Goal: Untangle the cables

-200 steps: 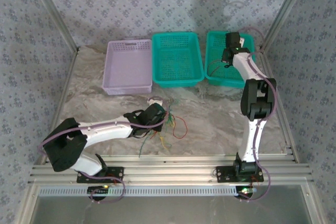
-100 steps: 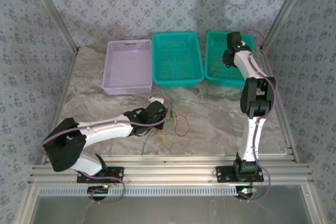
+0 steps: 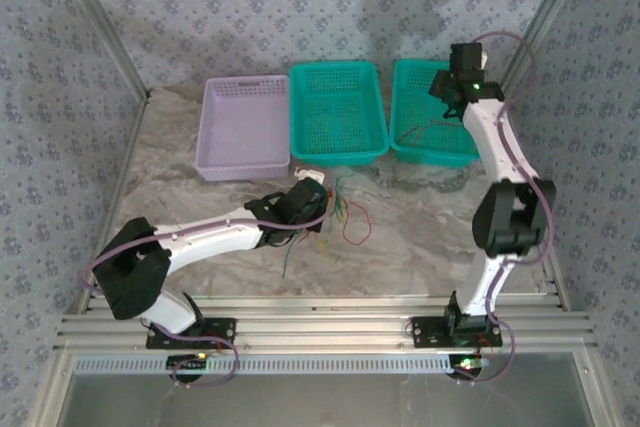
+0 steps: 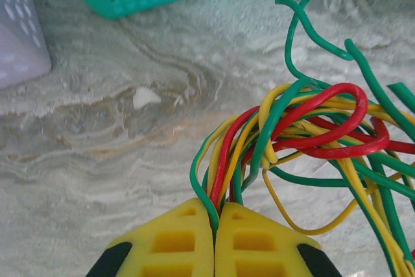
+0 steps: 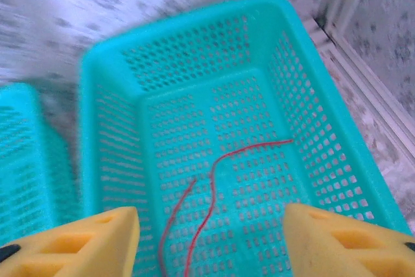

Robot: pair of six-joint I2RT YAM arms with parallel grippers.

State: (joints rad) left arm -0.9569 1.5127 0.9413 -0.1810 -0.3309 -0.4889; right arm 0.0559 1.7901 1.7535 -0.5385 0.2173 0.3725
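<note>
Jaws of left gripper [image 4: 214, 225] are being clamped on tangled cables [image 4: 305, 128] at their 1 o'clock; right gripper [image 5: 211, 238] is being held agape over a red cable [image 5: 214, 180] already binned in the basket [image 5: 311, 95]; most untangling is judged outstanding.

The marbled table [image 3: 420, 227] carries a far row: a lilac basket [image 3: 243, 132] at left, a middle teal basket [image 3: 337, 112], and a right teal basket [image 3: 420, 97]. Nearer, just left of centre, the cables [image 3: 352, 225] sprawl on it.
</note>
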